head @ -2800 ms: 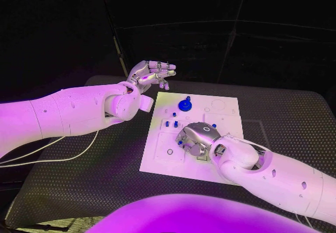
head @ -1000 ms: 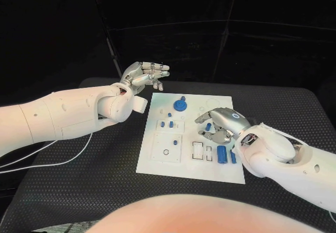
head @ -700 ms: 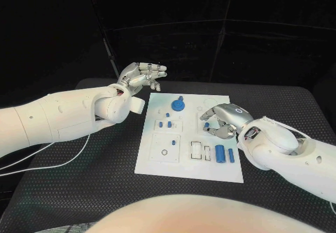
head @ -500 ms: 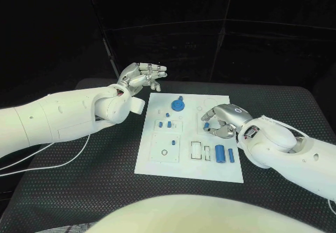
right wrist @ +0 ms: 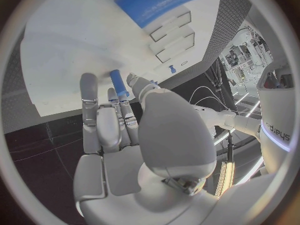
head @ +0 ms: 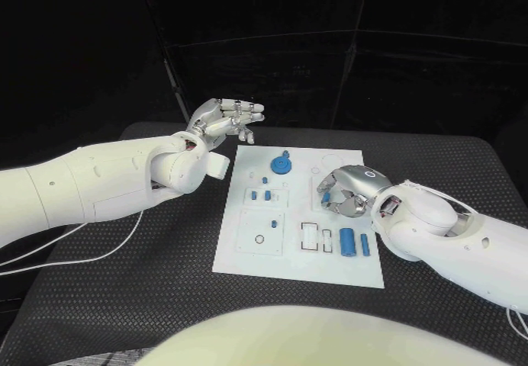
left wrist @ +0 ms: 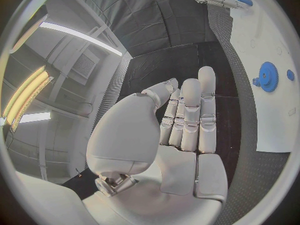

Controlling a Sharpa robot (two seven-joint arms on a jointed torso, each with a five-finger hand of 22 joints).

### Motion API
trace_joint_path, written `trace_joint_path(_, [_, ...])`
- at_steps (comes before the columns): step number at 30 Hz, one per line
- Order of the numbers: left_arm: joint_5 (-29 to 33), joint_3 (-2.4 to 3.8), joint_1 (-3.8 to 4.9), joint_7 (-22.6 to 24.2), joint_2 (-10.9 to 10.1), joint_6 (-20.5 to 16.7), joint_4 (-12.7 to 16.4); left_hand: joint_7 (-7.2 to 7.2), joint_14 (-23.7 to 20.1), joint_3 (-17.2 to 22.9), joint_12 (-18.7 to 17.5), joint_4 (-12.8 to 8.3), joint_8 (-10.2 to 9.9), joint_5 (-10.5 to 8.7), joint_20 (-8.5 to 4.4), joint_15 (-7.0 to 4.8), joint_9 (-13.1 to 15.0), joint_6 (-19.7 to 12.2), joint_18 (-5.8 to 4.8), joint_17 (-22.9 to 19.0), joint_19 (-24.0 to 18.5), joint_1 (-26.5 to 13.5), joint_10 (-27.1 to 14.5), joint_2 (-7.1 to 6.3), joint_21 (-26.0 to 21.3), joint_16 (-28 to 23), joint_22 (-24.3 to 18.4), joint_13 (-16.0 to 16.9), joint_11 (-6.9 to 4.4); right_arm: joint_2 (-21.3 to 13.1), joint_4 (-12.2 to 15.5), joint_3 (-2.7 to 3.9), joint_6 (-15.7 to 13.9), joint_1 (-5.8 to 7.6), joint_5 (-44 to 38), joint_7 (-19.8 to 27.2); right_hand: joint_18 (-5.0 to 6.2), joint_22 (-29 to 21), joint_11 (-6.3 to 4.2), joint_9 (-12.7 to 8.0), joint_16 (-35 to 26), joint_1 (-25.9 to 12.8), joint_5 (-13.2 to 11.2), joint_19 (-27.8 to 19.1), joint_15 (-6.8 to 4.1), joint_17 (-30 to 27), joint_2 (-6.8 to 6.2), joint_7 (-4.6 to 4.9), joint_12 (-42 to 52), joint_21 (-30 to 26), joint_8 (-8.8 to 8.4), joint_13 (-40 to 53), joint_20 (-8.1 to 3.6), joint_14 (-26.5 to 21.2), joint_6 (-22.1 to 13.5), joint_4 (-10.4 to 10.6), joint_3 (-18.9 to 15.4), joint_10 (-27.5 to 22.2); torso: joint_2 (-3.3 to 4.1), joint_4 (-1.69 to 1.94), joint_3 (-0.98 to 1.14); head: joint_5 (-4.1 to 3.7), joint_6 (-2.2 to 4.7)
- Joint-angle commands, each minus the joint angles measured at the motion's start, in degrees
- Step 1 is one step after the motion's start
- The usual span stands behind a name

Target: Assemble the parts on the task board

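— What is your right hand (head: 348,189) doing?

— I am holding it over the right part of the task board (head: 248,255), just right of the frame's centre in the head view. My fingers (right wrist: 119,116) are curling in, and in the right wrist view I am pinching a small blue peg (right wrist: 118,83) at their tips, with the white plate lying close behind it.

— And the left one?

— My left hand (head: 226,120) is hanging in the upper left of the frame, off the board's far left corner and above the black table (head: 132,290). Its fingers are lying side by side, bent a little, and it is gripping nothing.

— Where are the other parts sitting?

— A blue gear (head: 283,163) is standing near the board's upper edge, at the frame's centre top. Two short blue pegs (head: 259,195) are sitting side by side below it. Another small one (head: 273,224) is standing further down. A thick blue cylinder (head: 346,242) and a thinner blue pin (head: 364,244) are lying side by side just below my right hand, beside two empty rectangular slots (head: 317,235).
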Motion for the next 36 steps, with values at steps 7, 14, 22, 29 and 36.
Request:
trace_joint_path(7, [0.13, 0.05, 0.09, 0.09, 0.04, 0.78, 0.05, 0.09, -0.39, -0.05, 0.37, -0.29, 0.11, -0.05, -0.03, 0.12, -0.09, -0.17, 0.79, -0.05, -0.53, -0.23, -0.37, 0.13, -0.27, -0.39, -0.06, -0.01, -0.16, 0.1, -0.07, 0.04, 2.24, 0.1, -0.66, -0.46, -1.1, 2.02, -0.58, 0.17, 1.27, 0.66, 0.0, 1.32, -0.9, 1.25, 1.58, 0.04, 1.5, 1.55, 0.9, 0.06, -0.39, 1.84, 2.81, -0.18, 1.33, 4.79, -0.1, -0.08, 0.06, -0.08, -0.01])
trace_joint_path(14, [0.13, 0.05, 0.09, 0.03, 0.06, 0.85, 0.01, 0.09, -0.39, -0.05, 0.37, -0.29, 0.11, -0.05, -0.03, 0.12, -0.09, -0.17, 0.79, -0.05, -0.53, -0.23, -0.37, 0.13, -0.27, -0.39, -0.06, -0.01, -0.16, 0.0, -0.29, 0.04, 2.29, 0.1, -1.09, -0.86, -1.2, 2.57, -0.78, 0.14, 1.62, 1.11, 0.0, 1.57, -1.07, 1.62, 1.91, -0.02, 1.47, 1.97, 0.97, 0.0, -0.58, 1.93, 3.57, -0.39, 2.23, 6.07, -0.09, -0.01, 0.05, -0.15, -0.01])
trace_joint_path(22, [0.13, 0.05, 0.09, -0.02, 0.03, 0.86, 0.01, 0.09, -0.39, -0.05, 0.37, -0.29, 0.11, -0.05, -0.03, 0.12, -0.09, -0.17, 0.79, -0.05, -0.53, -0.23, -0.37, 0.13, -0.27, -0.39, -0.06, -0.01, -0.16, -0.07, -0.16, 0.04, 1.25, 0.09, -1.51, -0.84, -1.27, 3.19, -1.05, 0.07, 1.9, 2.09, -0.39, 1.81, -1.31, 1.88, 2.65, -0.16, 1.42, 2.47, 0.91, 0.03, -0.8, 1.98, 4.15, -1.03, 3.69, 7.47, -0.07, -0.1, 0.03, -0.13, -0.01])
trace_joint_path(29, [0.13, 0.05, 0.09, -0.03, 0.01, 0.85, 0.03, 0.09, -0.39, -0.05, 0.37, -0.29, 0.11, -0.05, -0.03, 0.12, -0.09, -0.17, 0.79, -0.05, -0.53, -0.23, -0.37, 0.13, -0.27, -0.39, -0.06, -0.01, -0.16, -0.01, 0.76, 0.04, -2.19, 0.08, -1.29, 1.24, -1.72, 6.37, -2.39, 0.64, 2.77, 3.26, -1.0, 3.13, -2.33, 2.9, 4.12, -1.51, 2.44, 4.51, 2.45, 0.7, -1.61, 2.3, 7.81, -2.39, 5.45, 11.67, -0.06, -0.07, 0.05, -0.2, -0.01])
trace_joint_path(36, [0.13, 0.05, 0.08, 0.01, 0.01, 0.86, -0.02, 0.11, -0.45, -0.04, 0.5, -0.28, 0.16, -0.06, 0.02, 0.16, -0.06, -0.2, 0.79, -0.11, -0.58, -0.34, -0.45, 0.22, -0.32, -0.36, -0.1, -0.01, -0.13, -0.39, 2.06, 0.04, -5.69, 0.07, -0.72, 2.24, -1.87, 7.35, -2.96, 0.89, 3.12, 3.28, -0.91, 3.51, -2.79, 3.26, 4.7, -2.06, 2.57, 5.21, 3.04, 0.98, -2.07, 2.42, 9.24, -2.86, 5.91, 13.29, -0.16, -0.1, 0.08, -0.31, -0.01])
